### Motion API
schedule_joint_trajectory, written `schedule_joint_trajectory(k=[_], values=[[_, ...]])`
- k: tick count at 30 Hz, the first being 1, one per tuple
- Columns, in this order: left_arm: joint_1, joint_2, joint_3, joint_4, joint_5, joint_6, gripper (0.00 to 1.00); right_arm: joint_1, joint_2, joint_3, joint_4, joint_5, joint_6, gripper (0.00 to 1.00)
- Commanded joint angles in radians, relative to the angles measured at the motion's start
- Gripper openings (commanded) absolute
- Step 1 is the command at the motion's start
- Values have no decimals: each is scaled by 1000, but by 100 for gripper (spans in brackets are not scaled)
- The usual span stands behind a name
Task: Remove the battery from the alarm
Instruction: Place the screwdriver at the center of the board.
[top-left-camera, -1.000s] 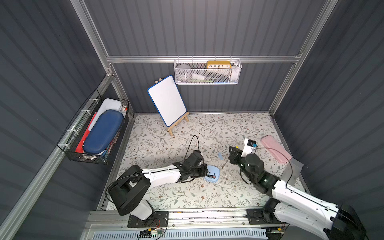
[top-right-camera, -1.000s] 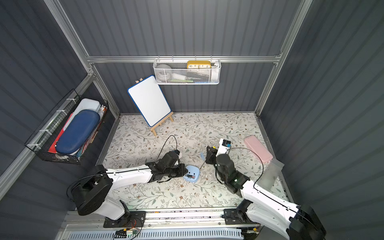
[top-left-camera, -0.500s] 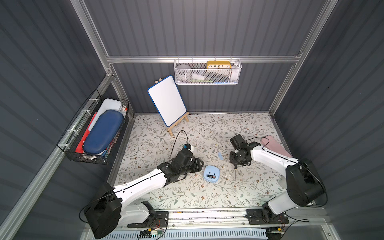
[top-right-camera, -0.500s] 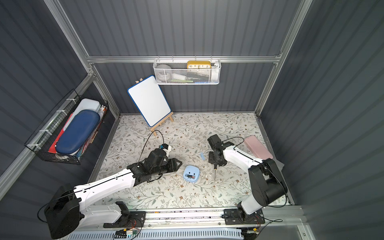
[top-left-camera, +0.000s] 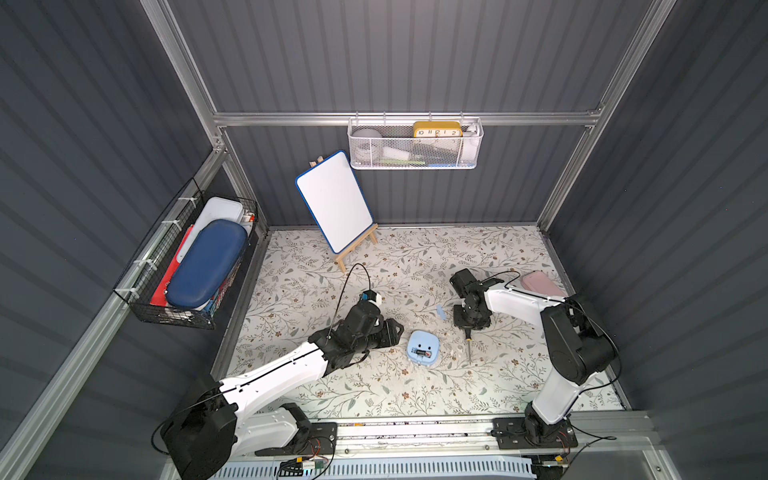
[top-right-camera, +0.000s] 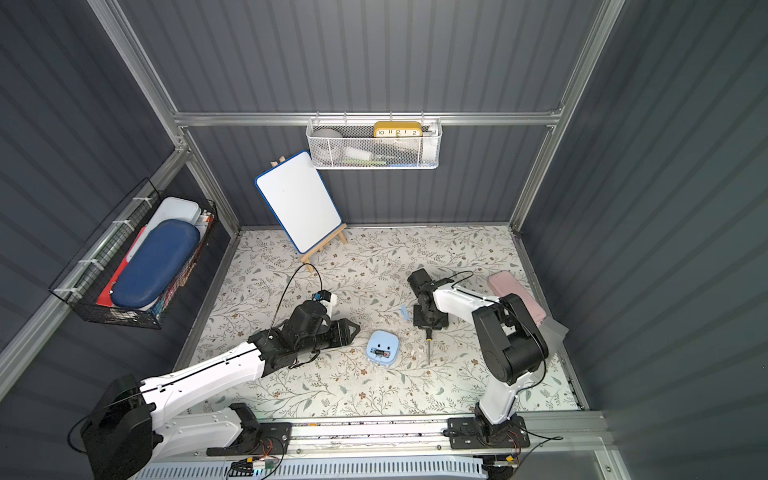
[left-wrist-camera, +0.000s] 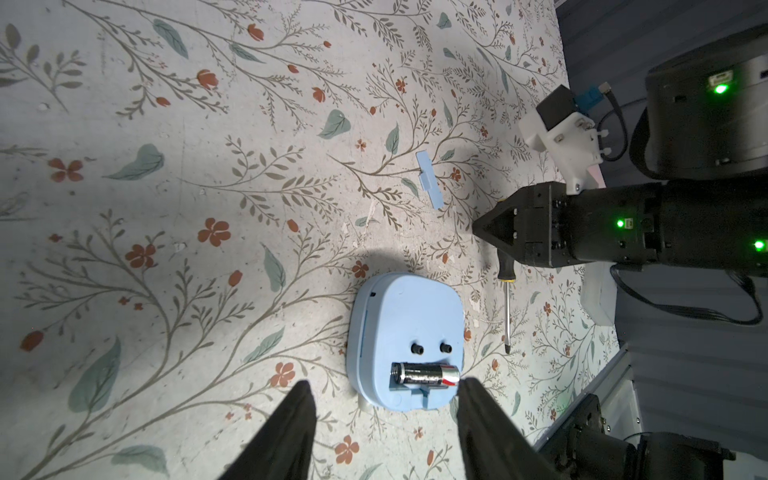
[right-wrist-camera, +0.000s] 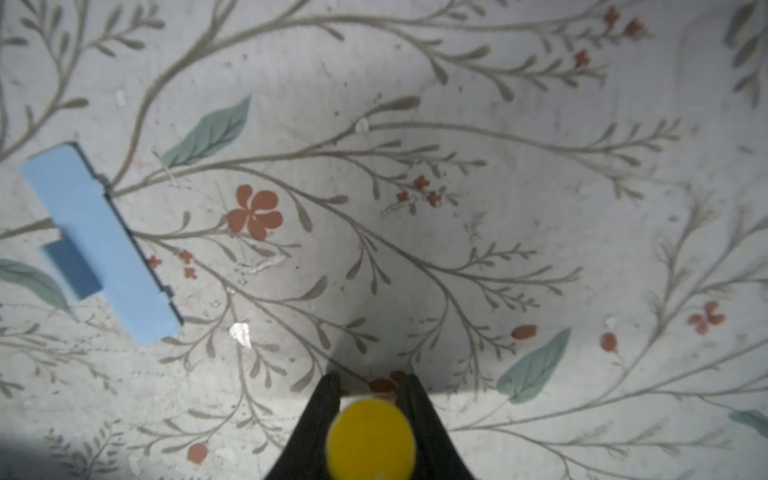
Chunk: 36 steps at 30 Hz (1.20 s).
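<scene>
A second ago the left gripper (top-left-camera: 394, 332) was right at the alarm (top-left-camera: 424, 347). It has since drawn back and its jaws have parted, and it now stands released and empty, just clear of the clock. In the last half second little else has shifted.

The alarm lies face down on the floral table (top-left-camera: 374, 382) straight ahead of the left gripper's open fingers (left-wrist-camera: 299, 415), close to their tips but not touching them. The battery (left-wrist-camera: 424, 374) sits in the open slot in the alarm's back, along the edge nearest that gripper and crosswise to its fingers, its red end toward one fingertip.

Beyond the alarm from the left gripper, the right gripper (right-wrist-camera: 370, 386) is clenched on a screwdriver (top-left-camera: 468, 347). The yellow handle end fills the space between the jaws in the right wrist view, and the shaft points down beside the alarm. I cannot tell whether the tip meets the table. The small light-blue cover piece (top-left-camera: 441, 312) lies flat just beside the right gripper, apart from the alarm.

Farther from both grippers a whiteboard (top-left-camera: 334, 201) leans on its easel, and a white wire basket (top-left-camera: 415, 160) on the back wall holds a yellow clock (top-left-camera: 436, 129).
</scene>
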Motion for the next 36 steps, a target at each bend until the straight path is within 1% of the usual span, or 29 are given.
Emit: schedule_joint_trajectory(k=[1, 4, 6, 10, 12, 15, 22, 26, 29, 31, 35, 36], values=[[10, -3, 20, -19, 7, 28, 60, 16, 57, 9, -37, 72, 2, 18], [10, 9, 37, -27, 13, 33, 62, 16, 59, 13, -46, 43, 0, 29], [11, 7, 40, -28, 13, 32, 63, 17, 53, 9, -47, 38, -4, 30], [10, 6, 49, -37, 13, 36, 68, 16, 43, -5, -36, 23, -10, 40], [10, 12, 55, -41, 18, 38, 71, 17, 40, -10, -28, 13, -10, 47], [10, 19, 61, -47, 21, 35, 72, 17, 26, -19, -20, -7, -13, 54], [10, 30, 82, -60, 22, 30, 73, 18, -55, -26, -14, -25, -29, 61], [10, 46, 93, -65, 19, 28, 74, 19, -75, -10, -32, -28, -46, 62], [11, 49, 100, -67, 15, 25, 74, 26, -125, -6, -39, -40, -53, 62], [12, 47, 108, -76, 10, 29, 74, 61, -195, -9, -41, -65, -86, 61], [17, 28, 115, -84, 6, 66, 74, 204, -328, -31, -43, -191, -207, 60], [19, 18, 113, -85, 3, 72, 75, 247, -348, -38, -44, -198, -223, 60]])
